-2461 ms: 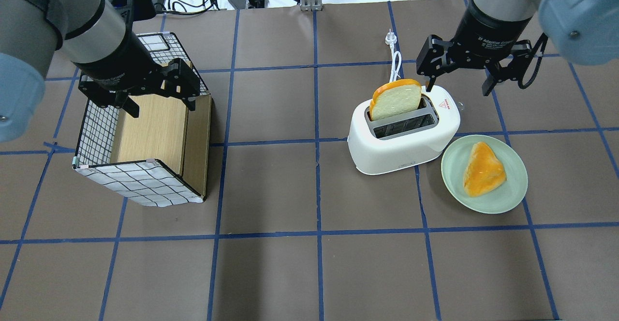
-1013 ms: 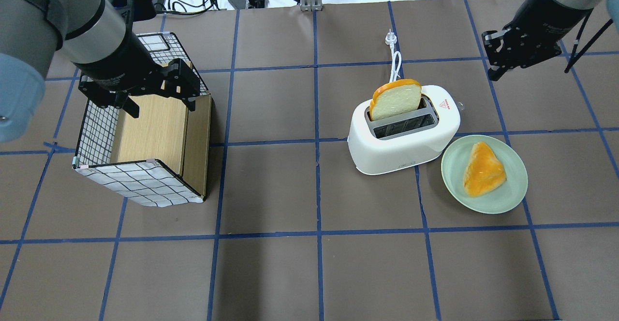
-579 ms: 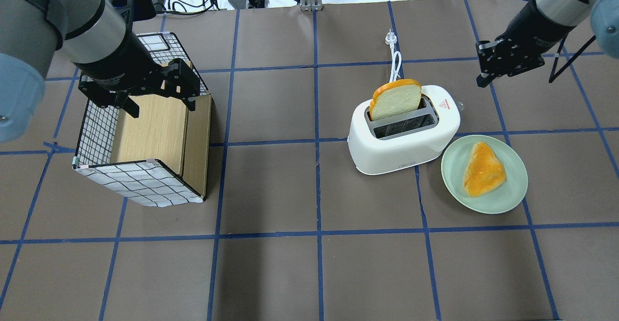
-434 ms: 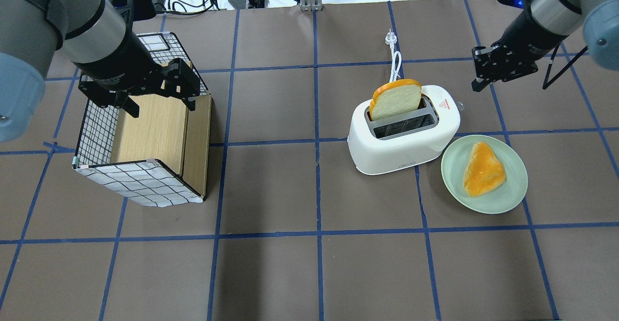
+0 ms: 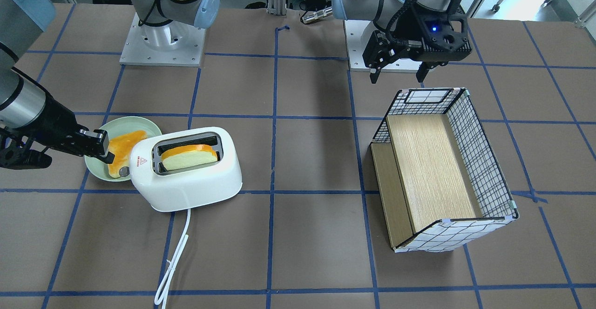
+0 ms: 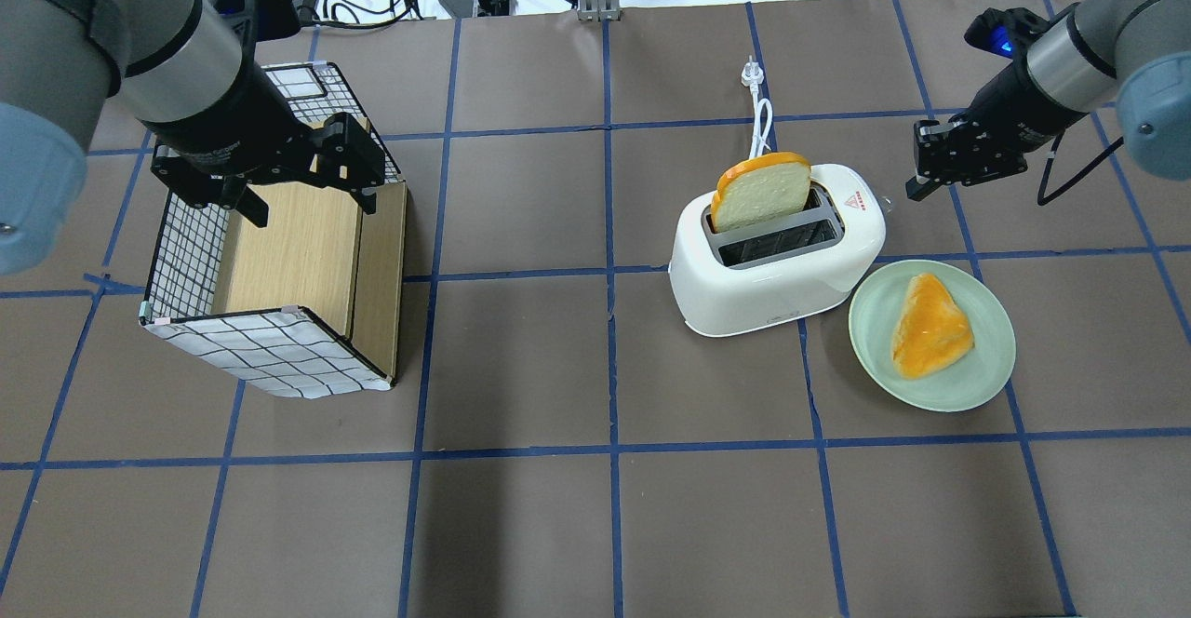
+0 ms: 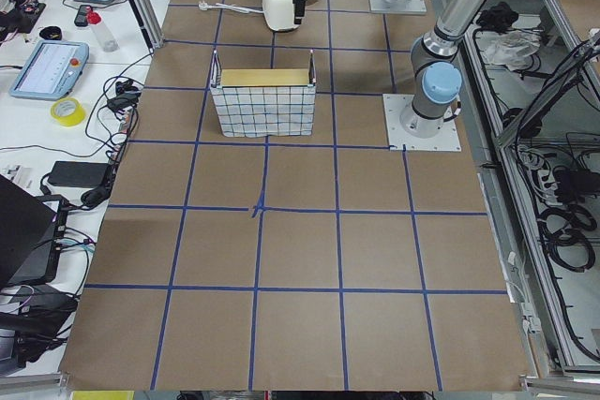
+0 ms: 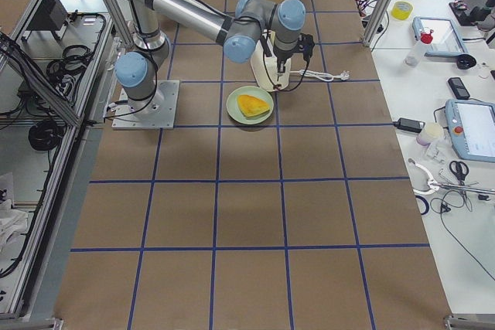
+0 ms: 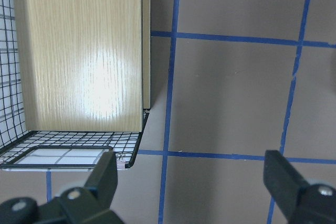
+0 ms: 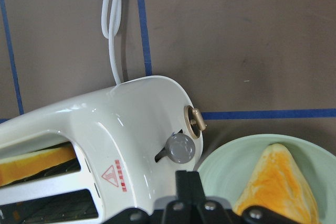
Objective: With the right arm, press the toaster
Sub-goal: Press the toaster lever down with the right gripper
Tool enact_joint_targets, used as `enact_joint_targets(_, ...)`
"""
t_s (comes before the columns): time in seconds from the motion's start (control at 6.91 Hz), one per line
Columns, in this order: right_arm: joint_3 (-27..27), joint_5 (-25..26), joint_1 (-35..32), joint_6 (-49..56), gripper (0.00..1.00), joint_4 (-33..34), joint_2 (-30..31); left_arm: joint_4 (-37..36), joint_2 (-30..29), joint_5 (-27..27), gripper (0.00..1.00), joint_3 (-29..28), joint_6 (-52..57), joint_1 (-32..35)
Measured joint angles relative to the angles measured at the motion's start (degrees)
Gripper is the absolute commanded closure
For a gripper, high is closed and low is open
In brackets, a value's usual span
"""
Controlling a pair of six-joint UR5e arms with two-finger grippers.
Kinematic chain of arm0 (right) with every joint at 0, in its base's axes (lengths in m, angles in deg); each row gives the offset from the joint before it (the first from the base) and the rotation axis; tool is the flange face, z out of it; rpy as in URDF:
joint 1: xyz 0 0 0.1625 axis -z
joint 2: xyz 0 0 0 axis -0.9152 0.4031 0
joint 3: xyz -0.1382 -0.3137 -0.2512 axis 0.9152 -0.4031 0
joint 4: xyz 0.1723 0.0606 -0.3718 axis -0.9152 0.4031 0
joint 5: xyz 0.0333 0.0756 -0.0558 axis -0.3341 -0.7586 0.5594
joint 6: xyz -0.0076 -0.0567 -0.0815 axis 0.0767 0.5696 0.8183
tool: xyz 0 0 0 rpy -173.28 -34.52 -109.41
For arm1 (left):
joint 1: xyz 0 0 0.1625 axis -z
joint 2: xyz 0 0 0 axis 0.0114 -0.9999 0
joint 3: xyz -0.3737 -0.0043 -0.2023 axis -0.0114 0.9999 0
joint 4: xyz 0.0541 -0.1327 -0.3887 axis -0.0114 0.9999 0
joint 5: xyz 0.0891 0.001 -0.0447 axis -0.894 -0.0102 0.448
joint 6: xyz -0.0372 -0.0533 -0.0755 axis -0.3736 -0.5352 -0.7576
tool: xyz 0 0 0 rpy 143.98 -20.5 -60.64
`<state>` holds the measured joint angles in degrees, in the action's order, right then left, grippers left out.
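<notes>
The toaster stood on the desk, right of centre on the robot's side, with its slots facing up. The right arm slanted down from the robot's right. The right hand, fingers pressed together on nothing, pointed at the toaster's knob end. Its tip sat just beside the grey lever knob, and a small gap showed from overhead.

The toaster's long axis ran roughly across the desk, slightly skewed, with the knob end toward the robot's right. Its white cord left the far side and ran away from the robot. The shell was smooth, glossy white plastic with rounded corners and a small red triangle mark on top. A pale bread slice with an orange crust stood in the slot farther from the robot.

A round pale green plate lay just beside the knob end and carried a triangular orange-glazed piece of toast.

Well apart, the left hand hovered above a basket, fingers spread wide and pointing down. The basket had black wire grid walls, checked fabric and wood-grain panels.
</notes>
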<state>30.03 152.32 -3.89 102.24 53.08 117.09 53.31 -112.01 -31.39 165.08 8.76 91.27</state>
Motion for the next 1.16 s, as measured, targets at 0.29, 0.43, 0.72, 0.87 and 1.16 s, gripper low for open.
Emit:
enact_joint_targets(0.29, 1.4, -2.3, 0.2, 0.7, 1.0, 0.8, -0.8, 0.0, 0.0, 0.0, 0.0, 0.0, 0.0, 0.0)
enact_joint_targets(0.43, 1.6, -2.6, 0.2, 0.8, 1.0, 1.9, -1.5, 0.0, 0.0, 0.0, 0.0, 0.0, 0.0, 0.0)
enact_joint_targets(0.72, 2.2, -2.9, 0.3, 0.9, 1.0, 3.1, -2.5, 0.0, 0.0, 0.0, 0.0, -0.1, 0.0, 0.0)
enact_joint_targets(0.87, 2.7, -3.1, 0.3, 0.9, 1.0, 3.5, -2.7, 0.0, 0.0, 0.0, 0.0, -0.1, 0.0, 0.0)
enact_joint_targets(1.16, 3.1, -3.4, 0.3, 0.9, 1.0, 4.2, -3.0, 0.0, 0.0, 0.0, 0.0, 0.0, 0.0, 0.0)
